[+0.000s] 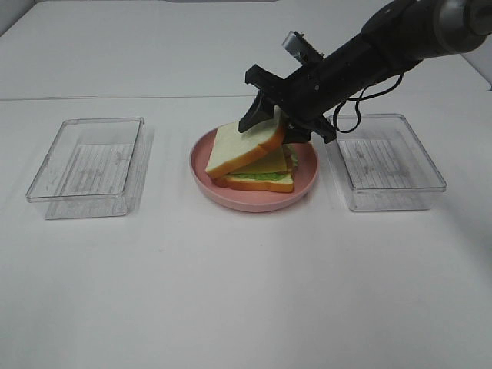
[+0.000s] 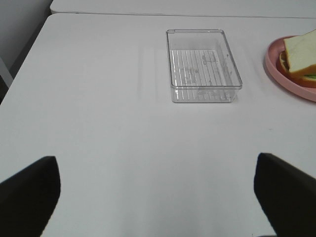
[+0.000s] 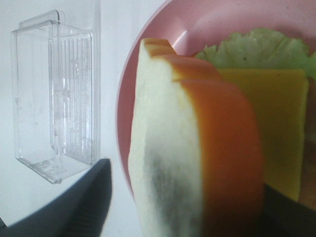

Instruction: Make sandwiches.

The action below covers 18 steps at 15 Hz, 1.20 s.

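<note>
Top bread slice (image 1: 244, 147) sat tilted on the sandwich (image 1: 257, 178) on the pink plate (image 1: 254, 201), right gripper (image 1: 270, 125) jaws parted around it, left gripper (image 2: 158, 192) wide, idle; should've released fully, lifted straight.

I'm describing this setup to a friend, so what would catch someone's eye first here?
First, the sandwich on the round pink plate mid-table, its top bread slice tilted, one edge raised between the jaws of the right gripper. Next, two clear plastic trays flank the plate: the left tray and the right tray.
</note>
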Available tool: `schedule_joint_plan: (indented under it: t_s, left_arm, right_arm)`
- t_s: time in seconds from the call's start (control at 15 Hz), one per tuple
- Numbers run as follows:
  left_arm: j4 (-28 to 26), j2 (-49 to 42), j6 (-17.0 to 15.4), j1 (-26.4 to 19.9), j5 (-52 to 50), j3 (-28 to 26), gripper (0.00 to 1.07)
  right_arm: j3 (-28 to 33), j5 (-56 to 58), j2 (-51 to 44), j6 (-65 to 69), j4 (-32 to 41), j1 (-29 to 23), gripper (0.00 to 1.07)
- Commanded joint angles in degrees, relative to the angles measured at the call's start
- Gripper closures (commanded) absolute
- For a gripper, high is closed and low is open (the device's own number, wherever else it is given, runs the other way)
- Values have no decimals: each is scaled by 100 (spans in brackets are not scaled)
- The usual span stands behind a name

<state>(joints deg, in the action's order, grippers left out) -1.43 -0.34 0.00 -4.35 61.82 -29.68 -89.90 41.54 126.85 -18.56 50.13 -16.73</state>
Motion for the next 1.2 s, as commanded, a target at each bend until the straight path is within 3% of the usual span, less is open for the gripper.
schedule_joint_plan:
  t_s: [0.07,0.47,0.73,1.0,1.13,1.2]
  left_arm:
    - [0,-109,0,17,-52,6,4]
    - [0,-109,0,17,-52,6,4]
    - [0,-109,0,17,-52,6,4]
    - [0,-109,0,17,-52,6,4]
    - [0,-109,0,17,-52,6,4]
    - [0,-109,0,17,-52,6,4]
  right_arm:
    - [-40,52,-29,86,-321,6,27]
    - [-183,286,-556,1089,-2555,6,27]
    - [-1261,1822,-579,2424,-4360,6,18]
    - [-2263,3071,-579,2630,-5449,23,18]
    - [-2504,3260,-579,2630,-5495,143,18]
    - [-2618,3495,-579,2595,-5472,493,18]
